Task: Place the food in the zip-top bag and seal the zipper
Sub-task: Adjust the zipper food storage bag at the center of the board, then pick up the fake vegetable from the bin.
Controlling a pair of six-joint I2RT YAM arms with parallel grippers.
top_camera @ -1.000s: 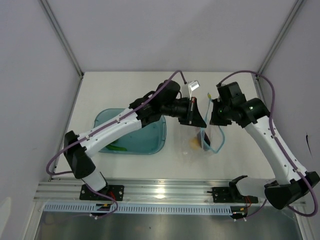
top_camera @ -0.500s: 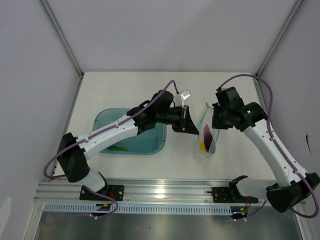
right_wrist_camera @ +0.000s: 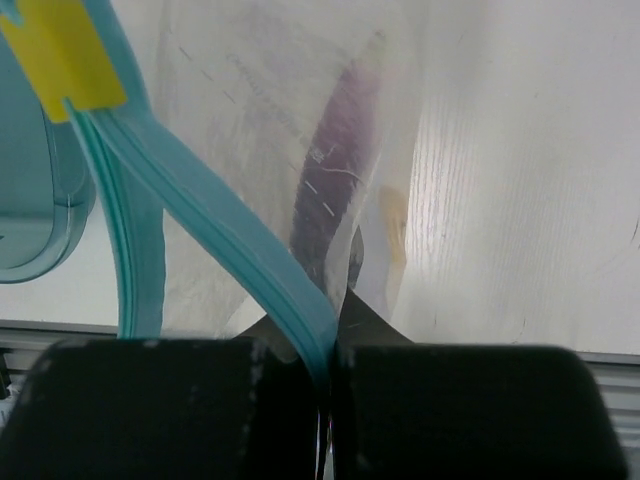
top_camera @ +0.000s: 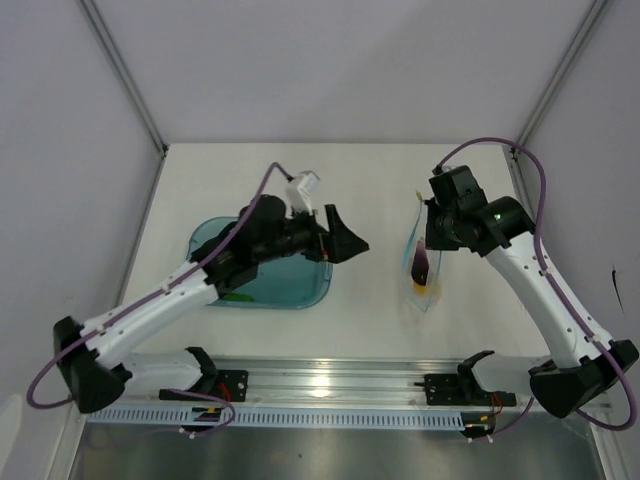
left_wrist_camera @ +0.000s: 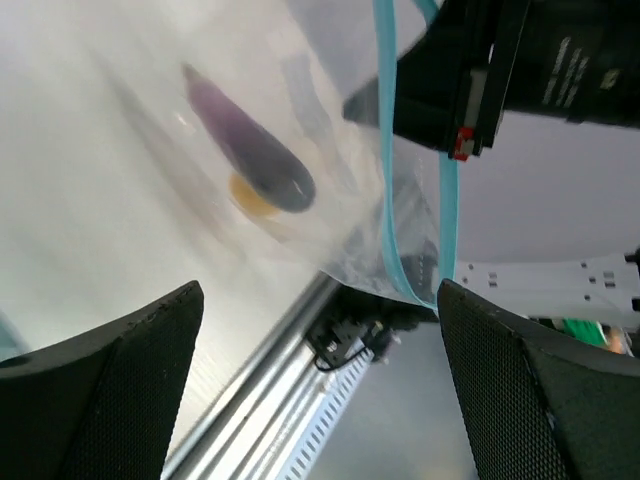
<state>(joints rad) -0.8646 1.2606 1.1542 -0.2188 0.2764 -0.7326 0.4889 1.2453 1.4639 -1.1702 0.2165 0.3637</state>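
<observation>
Over the right rim of the teal tray (top_camera: 305, 285), at nine o'clock from the bag, our left gripper (top_camera: 345, 240) hangs with jaws spread wide, holding nothing. Next, the zip-top bag (top_camera: 422, 270) hangs by its top edge: thin, crinkly, limp, probably slick, with the purple piece (left_wrist_camera: 250, 150) and yellow-orange fruit (left_wrist_camera: 250, 197) sagging low inside, a light load. We judge the stiffer zipper (right_wrist_camera: 200, 210) the best hold. At the bag's twelve o'clock our right gripper (right_wrist_camera: 325, 330) is pinched tight on that strip.
</observation>
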